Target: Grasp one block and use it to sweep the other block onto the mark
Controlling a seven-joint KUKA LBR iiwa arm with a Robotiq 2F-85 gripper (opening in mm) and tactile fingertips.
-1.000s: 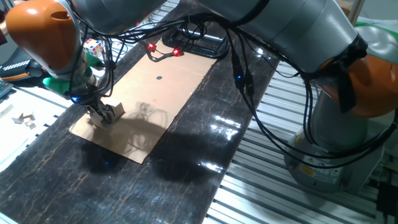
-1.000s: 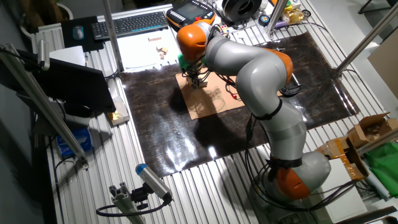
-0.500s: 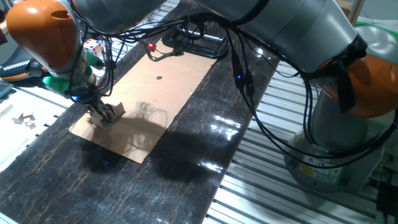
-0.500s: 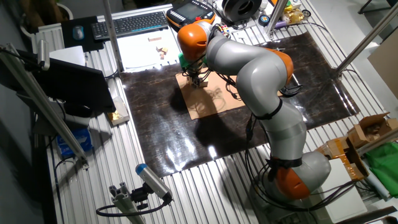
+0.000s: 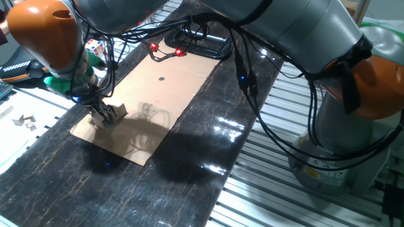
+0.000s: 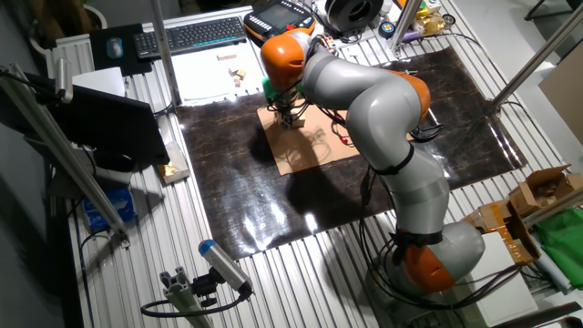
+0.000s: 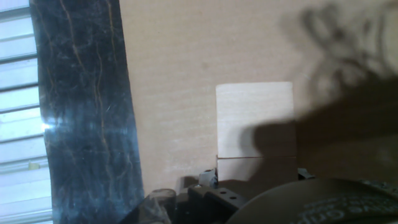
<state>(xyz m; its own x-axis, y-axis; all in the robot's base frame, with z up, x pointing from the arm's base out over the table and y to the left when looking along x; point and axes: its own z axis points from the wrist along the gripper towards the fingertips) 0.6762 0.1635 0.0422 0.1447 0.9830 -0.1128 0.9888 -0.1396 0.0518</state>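
My gripper [image 5: 105, 118] stands at the near left corner of the tan cardboard [image 5: 158, 101]; it also shows in the other fixed view [image 6: 289, 119]. In the hand view its jaws are shut on a pale wooden block [image 7: 256, 169], which lies in shadow. A second pale block [image 7: 255, 118] lies on the cardboard, flush against the held one on its far side. In the fixed view this block [image 5: 119, 110] sits just right of the fingers. The mark [image 5: 161, 79], a tiny black dot, lies further up the cardboard, well apart from both blocks.
The cardboard lies on a dark mat [image 5: 189, 170] whose strip shows in the hand view [image 7: 81, 112]. A black frame with cables [image 5: 199, 41] sits past the cardboard's far end. A Rubik's cube [image 5: 95, 46] and small wooden pieces [image 5: 25, 120] lie to the left.
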